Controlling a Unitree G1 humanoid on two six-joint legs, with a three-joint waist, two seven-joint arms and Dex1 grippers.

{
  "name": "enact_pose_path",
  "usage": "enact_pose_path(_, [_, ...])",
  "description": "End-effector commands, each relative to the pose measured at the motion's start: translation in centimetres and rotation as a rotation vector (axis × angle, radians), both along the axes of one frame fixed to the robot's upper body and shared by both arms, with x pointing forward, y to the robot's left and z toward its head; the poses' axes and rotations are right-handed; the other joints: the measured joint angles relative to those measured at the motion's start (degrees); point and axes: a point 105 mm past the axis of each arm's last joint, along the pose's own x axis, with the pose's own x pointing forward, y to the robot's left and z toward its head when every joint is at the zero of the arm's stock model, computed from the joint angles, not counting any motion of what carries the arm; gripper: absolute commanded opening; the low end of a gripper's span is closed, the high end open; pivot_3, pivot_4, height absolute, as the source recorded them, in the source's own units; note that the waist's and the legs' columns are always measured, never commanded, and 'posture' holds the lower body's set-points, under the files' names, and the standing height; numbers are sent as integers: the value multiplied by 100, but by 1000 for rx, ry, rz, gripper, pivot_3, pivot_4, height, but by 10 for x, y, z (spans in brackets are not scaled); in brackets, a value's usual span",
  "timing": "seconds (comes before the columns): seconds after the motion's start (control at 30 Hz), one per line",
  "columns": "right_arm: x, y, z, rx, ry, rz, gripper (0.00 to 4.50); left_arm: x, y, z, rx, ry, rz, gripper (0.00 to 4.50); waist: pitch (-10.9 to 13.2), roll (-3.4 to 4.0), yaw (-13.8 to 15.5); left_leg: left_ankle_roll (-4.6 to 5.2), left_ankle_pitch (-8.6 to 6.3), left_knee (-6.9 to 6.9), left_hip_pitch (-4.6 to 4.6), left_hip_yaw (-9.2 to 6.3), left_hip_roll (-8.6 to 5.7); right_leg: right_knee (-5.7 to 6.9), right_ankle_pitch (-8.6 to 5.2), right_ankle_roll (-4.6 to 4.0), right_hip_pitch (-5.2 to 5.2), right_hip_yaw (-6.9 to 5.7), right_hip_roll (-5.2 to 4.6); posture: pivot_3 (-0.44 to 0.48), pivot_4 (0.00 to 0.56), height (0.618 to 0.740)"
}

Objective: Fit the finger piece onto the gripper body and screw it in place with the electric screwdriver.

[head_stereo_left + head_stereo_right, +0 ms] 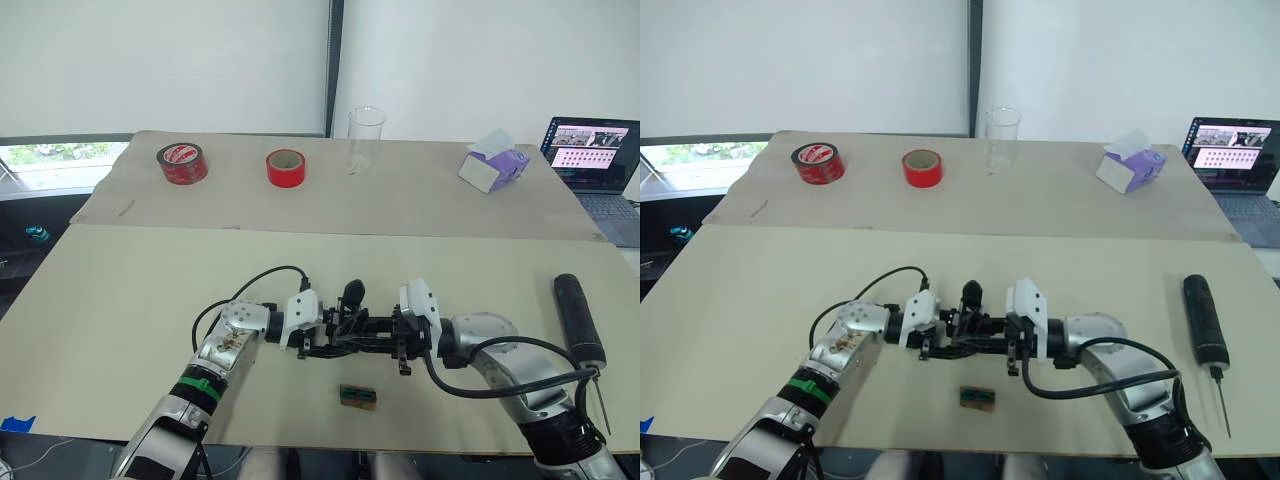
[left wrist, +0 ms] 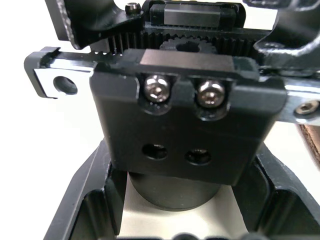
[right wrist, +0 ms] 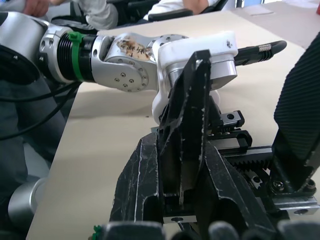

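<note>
My two grippers meet above the middle of the near table. The left gripper [image 1: 328, 338] is shut on the gripper body [image 2: 185, 125], a black block with two screws, two empty holes, a toothed rack and a stubby cylinder held between the left fingers [image 2: 82, 200]. From the other side, the right gripper [image 1: 392, 340] is shut on the finger piece [image 3: 185, 125], a slim black part standing upright against the body's rail [image 3: 255, 157]. The electric screwdriver [image 1: 578, 318] lies on the table at the far right, apart from both arms, with its bit pointing toward the near edge.
A tiny green-and-brown block [image 1: 358, 397] lies just in front of the grippers. On the far table stand two red tape rolls [image 1: 182, 163] [image 1: 286, 167], a clear cup [image 1: 366, 138] and a purple tissue box [image 1: 493, 163]. A laptop [image 1: 598, 160] sits at the far right.
</note>
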Motion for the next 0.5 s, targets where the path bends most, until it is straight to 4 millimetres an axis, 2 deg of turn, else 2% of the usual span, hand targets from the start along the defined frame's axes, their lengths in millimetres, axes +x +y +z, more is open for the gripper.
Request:
enact_pose_path(0.03, [-1, -3, -5, -51, 28, -6, 410, -7, 4, -13, 39, 44, -11, 2337, 0, 0, -1, 0, 0, 0, 0, 0, 0, 0, 0, 0, 0, 0, 0, 0, 150, 740])
enact_pose_path(0.33, [4, 9, -8, -143, -33, 9, 409, -7, 5, -14, 39, 49, -4, 2337, -3, 3, -15, -1, 1, 0, 2, 0, 1, 2, -1, 3, 0, 0, 1, 0, 150, 740])
enact_pose_path(0.5, [8, 7, -18, -197, 19, -18, 407, -8, 6, -15, 40, 52, -4, 2337, -22, -1, -28, -6, 3, -1, 8, 0, 5, 5, -6, 8, 0, 1, 5, 0, 150, 740])
